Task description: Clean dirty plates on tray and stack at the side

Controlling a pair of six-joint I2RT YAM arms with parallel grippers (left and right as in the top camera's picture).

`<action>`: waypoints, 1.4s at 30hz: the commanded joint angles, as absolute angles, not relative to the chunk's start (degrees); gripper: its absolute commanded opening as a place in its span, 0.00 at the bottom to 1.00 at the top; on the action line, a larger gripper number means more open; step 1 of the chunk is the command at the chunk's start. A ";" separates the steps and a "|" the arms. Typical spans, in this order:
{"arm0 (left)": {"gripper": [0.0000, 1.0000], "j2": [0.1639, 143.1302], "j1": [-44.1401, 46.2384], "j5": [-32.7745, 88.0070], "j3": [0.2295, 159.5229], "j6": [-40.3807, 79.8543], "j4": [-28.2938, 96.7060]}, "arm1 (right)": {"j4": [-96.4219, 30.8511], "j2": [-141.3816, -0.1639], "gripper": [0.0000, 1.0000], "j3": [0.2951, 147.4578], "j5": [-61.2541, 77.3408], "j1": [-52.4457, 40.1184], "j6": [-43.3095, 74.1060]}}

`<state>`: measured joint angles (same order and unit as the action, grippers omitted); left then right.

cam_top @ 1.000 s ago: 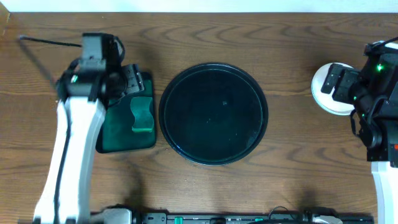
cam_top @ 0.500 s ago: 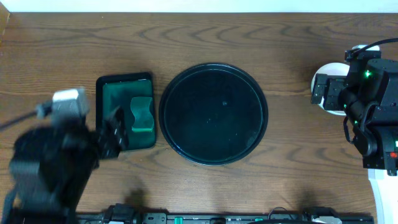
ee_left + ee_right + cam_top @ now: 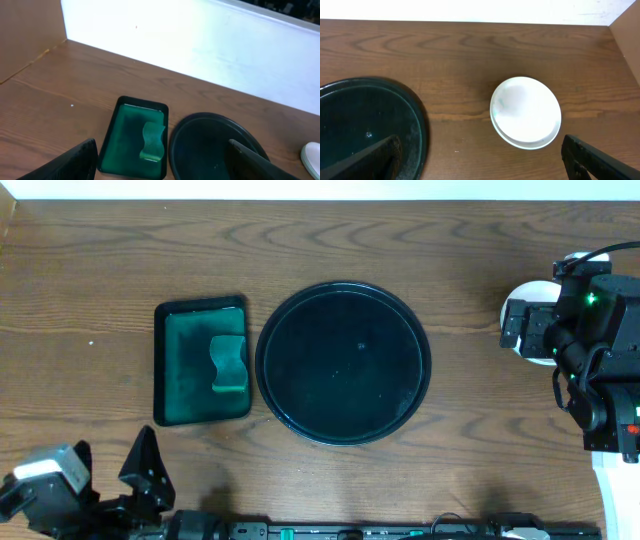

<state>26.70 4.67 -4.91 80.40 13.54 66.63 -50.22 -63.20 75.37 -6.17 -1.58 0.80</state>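
The black tray [image 3: 343,363] lies mid-table with nothing on it; it also shows in the left wrist view [image 3: 212,150] and the right wrist view [image 3: 365,125]. The plates [image 3: 526,112] sit stacked on the wood right of the tray, a white one on top with a pale mint rim beneath. In the overhead view the stack [image 3: 527,293] is partly hidden by my right arm. My right gripper [image 3: 485,170] is open and empty, above the wood just short of the stack. My left gripper [image 3: 162,170] is open and empty, pulled back to the front left corner [image 3: 140,478].
A small rectangular dark green tray [image 3: 200,360] holding a green sponge [image 3: 228,363] lies left of the black tray; both show in the left wrist view [image 3: 127,135]. A white wall runs along the table's far edge.
My left arm has drawn back from over the green tray to the front left corner of the table. My right arm shifted slightly over the plate stack, then held still.
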 commanded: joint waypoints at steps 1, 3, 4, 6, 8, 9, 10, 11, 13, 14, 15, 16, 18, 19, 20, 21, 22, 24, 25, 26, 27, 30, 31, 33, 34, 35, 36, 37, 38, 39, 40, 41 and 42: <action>0.81 26.81 4.84 -6.04 80.58 14.04 68.27 | -51.11 -62.59 0.99 75.96 -6.11 -2.46 0.14; 0.81 26.83 4.84 -6.04 80.58 14.06 70.24 | -52.21 -62.59 0.99 75.96 -6.11 -2.46 0.14; 0.81 26.83 4.84 -6.04 80.58 14.04 70.96 | -52.69 -62.59 0.99 75.96 -6.13 -2.46 0.14; 0.81 26.83 4.84 -6.04 80.58 14.04 72.20 | -52.99 -62.59 0.99 75.96 -6.11 -2.46 0.12; 0.81 26.83 4.84 -6.04 80.58 14.04 73.41 | -52.99 -62.59 0.99 75.96 -6.11 -2.46 0.14; 0.81 26.83 4.84 -6.04 80.58 14.04 74.11 | -52.97 -62.59 0.99 75.96 -6.11 -2.46 0.14; 0.81 26.83 4.84 -6.04 80.58 14.06 74.94 | -52.97 -62.59 0.99 75.96 -6.11 -2.46 0.14; 0.81 26.83 4.84 -6.04 80.58 14.06 75.77 | -52.97 -62.59 0.99 75.96 -6.11 -2.46 0.14; 0.81 26.83 4.84 -6.04 80.58 14.04 77.93 | -52.99 -62.59 0.99 75.96 -6.09 -2.46 0.14; 0.81 26.83 4.84 -6.04 80.58 14.04 79.13 | -52.99 -62.59 0.99 75.96 -6.11 -2.46 0.14; 0.81 26.83 4.84 -6.04 80.58 14.04 80.12 | -52.99 -62.59 0.99 75.96 -6.09 -2.46 0.14; 0.81 26.83 4.84 -6.02 80.58 14.06 81.03 | -52.99 -62.59 0.99 75.96 -6.09 -2.46 0.14; 0.81 26.83 4.84 -6.04 80.58 14.04 82.52 | -52.99 -62.59 0.99 75.96 -6.11 -2.46 0.14; 0.81 26.83 4.84 -6.04 80.58 14.04 83.40 | -52.99 -62.59 0.99 75.96 -6.09 -2.46 0.14; 0.81 26.83 4.84 -6.04 80.58 14.04 84.29 | -52.99 -62.59 0.99 75.96 -6.09 -2.46 0.14; 0.81 26.83 4.84 -6.02 80.58 14.06 85.41 | -52.99 -62.59 0.99 75.96 -6.11 -2.46 0.14; 0.81 26.83 4.84 -5.93 80.58 14.06 86.46 | -52.99 -62.59 0.99 75.96 -6.11 -2.46 0.14; 0.81 26.83 4.84 -5.82 80.58 14.04 87.77 | -52.99 -62.59 0.99 75.96 -6.11 -2.46 0.14; 0.81 26.83 4.84 -5.82 80.58 14.04 88.29 | -53.06 -62.59 0.99 75.96 -6.09 -2.46 0.14; 0.81 26.83 4.84 -5.82 80.58 14.04 88.62 | -53.17 -62.59 0.99 75.96 -6.11 -2.46 0.14; 0.81 26.83 4.84 -5.82 80.58 14.04 88.82 | -53.21 -62.59 0.99 75.96 -6.09 -2.46 0.16; 0.81 26.83 4.84 -5.82 80.58 14.04 89.14 | -53.21 -62.59 0.99 75.96 -6.11 -2.46 0.14; 0.81 26.83 4.84 -5.82 80.58 14.04 89.12 | -53.21 -62.59 0.99 75.96 -6.11 -2.46 0.14; 0.81 26.83 4.84 -5.82 80.58 14.04 89.14 | -53.21 -62.59 0.99 75.96 -6.09 -2.46 0.14; 0.81 26.83 4.84 -5.82 80.58 14.04 89.14 | -53.21 -62.59 0.99 75.96 -6.11 -2.46 0.14; 0.81 26.83 4.84 -5.82 80.58 14.04 89.14 | -53.21 -62.59 0.99 75.96 -6.11 -2.46 0.14; 0.81 26.83 4.84 -5.82 80.58 14.04 89.14 | -53.21 -62.59 0.99 75.96 -6.11 -2.46 0.14; 0.81 26.83 4.84 -5.82 80.58 14.04 89.14 | -53.21 -62.59 0.99 75.96 -6.11 -2.46 0.14; 0.81 26.83 4.84 -5.82 80.58 14.04 89.14 | -53.21 -62.59 0.99 75.96 -6.11 -2.46 0.14; 0.81 26.83 4.84 -5.82 80.58 14.04 89.14 | -53.23 -62.59 0.99 75.96 -6.11 -2.46 0.14; 0.81 26.83 4.84 -5.82 80.58 14.04 89.14 | -53.23 -62.59 0.99 75.96 -6.09 -2.46 0.16; 0.81 26.83 4.84 -5.82 80.58 14.04 89.14 | -53.23 -62.59 0.99 75.96 -6.07 -2.46 0.16; 0.81 26.83 4.84 -5.82 80.58 14.04 89.14 | -53.21 -62.59 0.99 75.96 -6.07 -2.46 0.16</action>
<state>26.57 4.67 -5.10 80.38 13.54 88.92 -52.95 -63.20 75.37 -6.17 -1.58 0.80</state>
